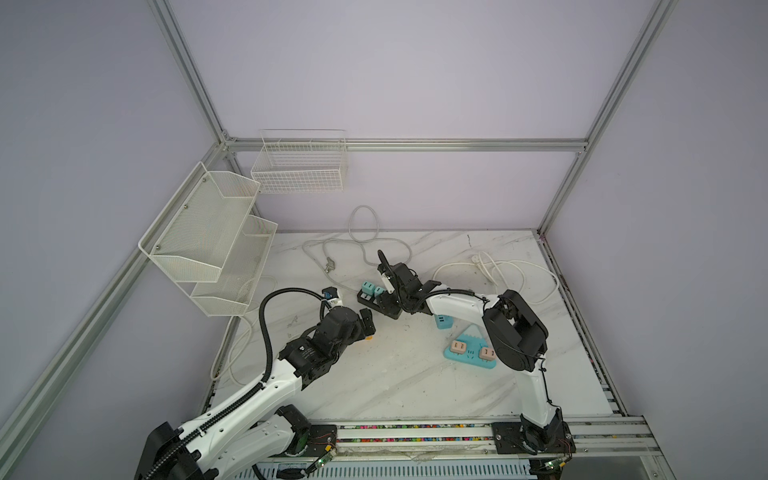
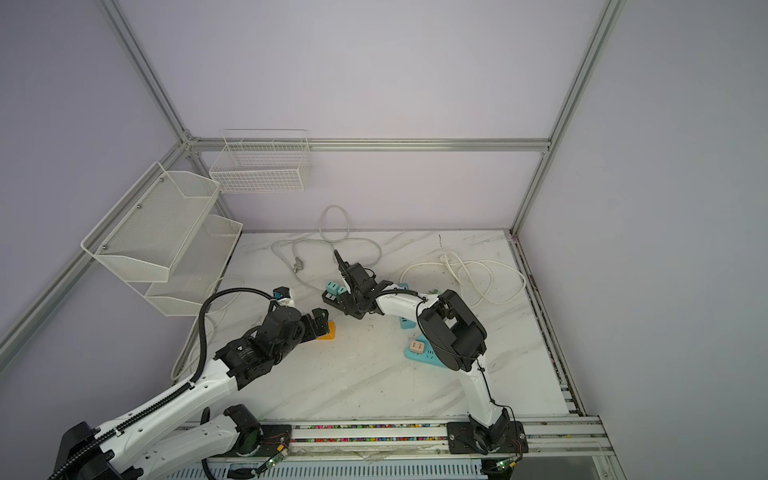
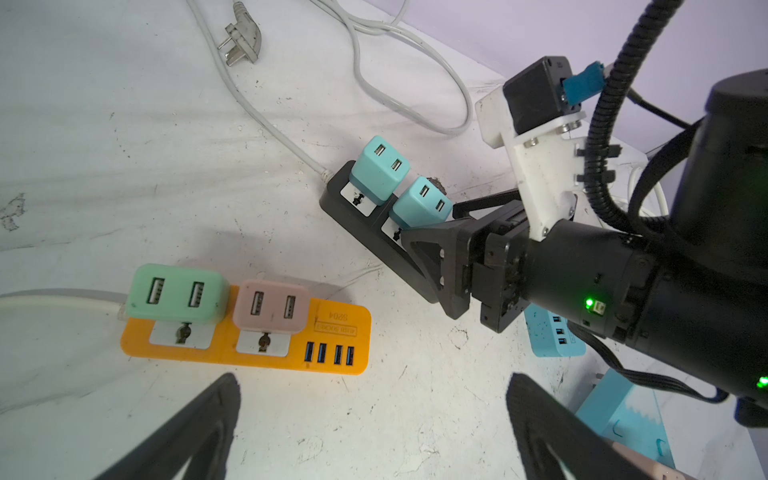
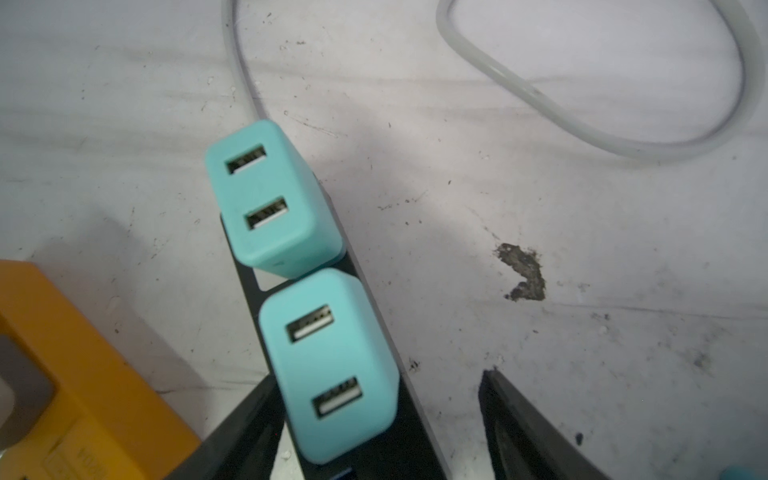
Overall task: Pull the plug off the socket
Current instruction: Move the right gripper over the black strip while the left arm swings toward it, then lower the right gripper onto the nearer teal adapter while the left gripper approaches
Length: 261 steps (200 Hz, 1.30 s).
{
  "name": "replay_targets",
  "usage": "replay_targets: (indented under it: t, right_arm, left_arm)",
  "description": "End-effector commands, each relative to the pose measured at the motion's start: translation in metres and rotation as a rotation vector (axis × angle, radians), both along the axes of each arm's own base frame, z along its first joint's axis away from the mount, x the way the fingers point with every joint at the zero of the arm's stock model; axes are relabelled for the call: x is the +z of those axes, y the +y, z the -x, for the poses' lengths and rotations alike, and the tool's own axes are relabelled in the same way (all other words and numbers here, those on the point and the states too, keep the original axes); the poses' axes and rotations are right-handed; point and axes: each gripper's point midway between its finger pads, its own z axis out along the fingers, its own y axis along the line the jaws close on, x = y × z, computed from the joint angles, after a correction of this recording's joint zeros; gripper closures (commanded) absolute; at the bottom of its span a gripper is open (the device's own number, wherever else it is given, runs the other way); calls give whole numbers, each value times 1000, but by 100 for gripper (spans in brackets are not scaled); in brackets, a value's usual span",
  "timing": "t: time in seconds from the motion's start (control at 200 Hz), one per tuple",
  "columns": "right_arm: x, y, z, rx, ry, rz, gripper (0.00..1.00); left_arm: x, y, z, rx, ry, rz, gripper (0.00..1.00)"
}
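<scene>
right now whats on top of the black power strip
Two teal chargers, plugged in side by side on the black power strip. The open right end effector straddles one and hides the rest of the strip.

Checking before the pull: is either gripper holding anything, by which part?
Nothing. Right gripper open around a teal square plug in the black socket strip; left gripper open, empty.

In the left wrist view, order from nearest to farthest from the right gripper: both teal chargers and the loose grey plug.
1. Inner teal charger, between the right gripper's fingers.
2. End teal charger, by the black strip's cord.
3. Loose grey plug, lying apart.
</scene>
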Motion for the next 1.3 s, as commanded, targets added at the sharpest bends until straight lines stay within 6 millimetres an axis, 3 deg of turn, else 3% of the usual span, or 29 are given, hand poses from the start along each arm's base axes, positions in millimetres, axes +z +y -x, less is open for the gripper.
replay_targets:
  t: [0.0, 0.485, 0.805, 1.03, 1.3]
  right_arm:
    - [-8, 5, 14, 65, 20, 2, 23]
    - [-35, 1, 24, 51, 55, 64, 27]
    - [-46, -6, 30, 40, 72, 96, 37]
    - [-36, -13, 31, -10, 62, 84, 44]
    - [-41, -29, 38, -94, 99, 78, 50]
  left_arm:
    - [-12, 1, -1, 17, 8, 16, 0]
    - [-19, -2, -1, -7, 10, 26, 0]
    - [-14, -2, -1, -16, -6, 30, 0]
    - [-10, -4, -3, -14, -12, 50, 0]
    - [-8, -8, -3, -29, -8, 65, 0]
